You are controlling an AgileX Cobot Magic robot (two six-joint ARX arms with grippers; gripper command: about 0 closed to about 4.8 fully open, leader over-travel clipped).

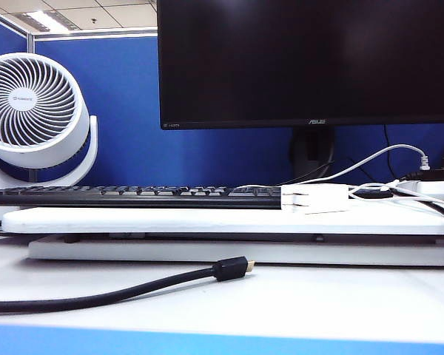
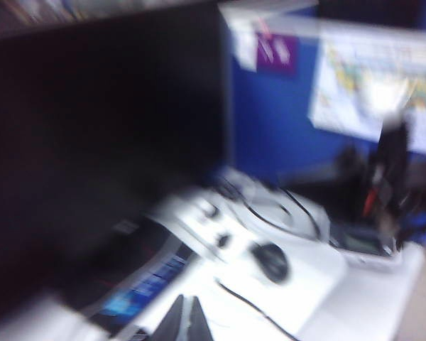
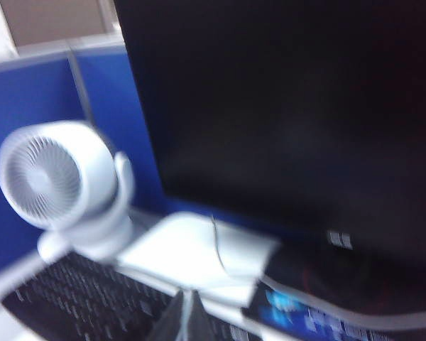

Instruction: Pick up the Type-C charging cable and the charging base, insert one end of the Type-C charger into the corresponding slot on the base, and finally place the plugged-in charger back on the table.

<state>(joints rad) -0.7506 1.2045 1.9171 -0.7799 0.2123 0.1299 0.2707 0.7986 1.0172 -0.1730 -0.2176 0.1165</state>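
1. Showing only as dark fingertips at the frame edge of its blurred wrist view, the left gripper [image 2: 187, 321] has its fingers pressed together, holding nothing, raised above the desk near the monitor [image 2: 99, 142].
2. Closed the same way and empty, the right gripper [image 3: 184, 320] hangs above the keyboard [image 3: 78, 298], facing the white fan [image 3: 57, 185].
3. Neither gripper appears in the exterior view.
4. On the white riser board [image 1: 207, 220], the charging base [image 1: 314, 198] lies just beside the keyboard's right end, prongs toward it.
5. Thin loops of the Type-C charging cable [image 1: 376, 188] lie just right of the base.
6. A thick black cable [image 1: 133, 290] crosses the table [image 1: 318, 303] in front.
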